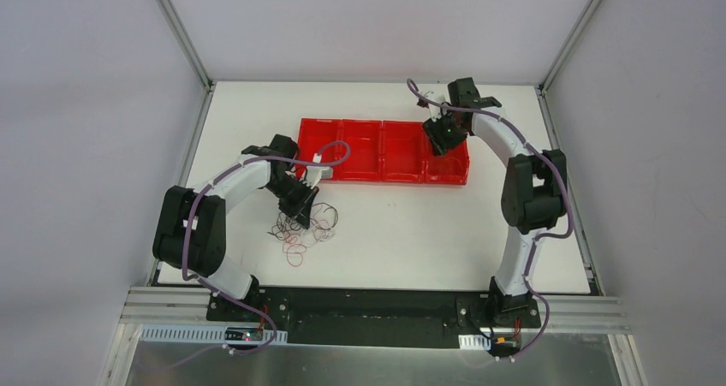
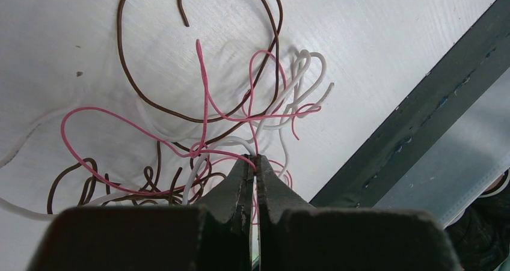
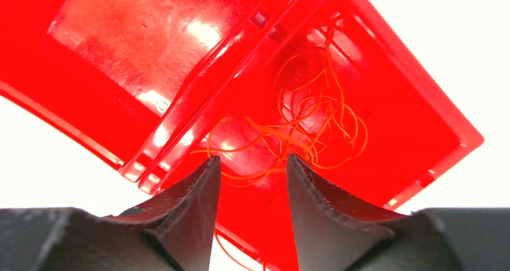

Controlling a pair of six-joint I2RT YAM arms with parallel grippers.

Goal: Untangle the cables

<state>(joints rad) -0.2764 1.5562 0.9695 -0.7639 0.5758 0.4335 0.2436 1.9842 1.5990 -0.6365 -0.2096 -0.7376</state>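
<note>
Evidently the left gripper (image 2: 255, 160) is pinched fully shut in the middle of the cables (image 1: 304, 226). A white wire (image 2: 231, 140) runs in between its tips and a pink wire (image 2: 205, 103) crosses right there, so it cannot be told whether one strand or two are caught. Beyond the tips, pink and white loops overlap each other, and a brown wire (image 2: 120, 42) arcs around the far side. All of it lies loose on the white surface (image 1: 411, 232), just in front of the red tray (image 1: 360, 181).

The step in hand looks like drawing one strand free of the heap. It would go best as a slow pull up and away from the tangle, with attention to which loops rise with it. If pink and white lift together, the sounder course is to set them down and take hold again farther out, where a strand lies alone. A quick tug would likely cinch the crossings tight.

The right gripper (image 3: 252, 163) hangs well apart from all this, over the tray's right-end compartment, its jaws parted and holding nothing. A thin red wire coil (image 3: 313, 121) rests in that compartment beneath it. That arm is therefore free to come over and pin the heap while the left one draws.
</note>
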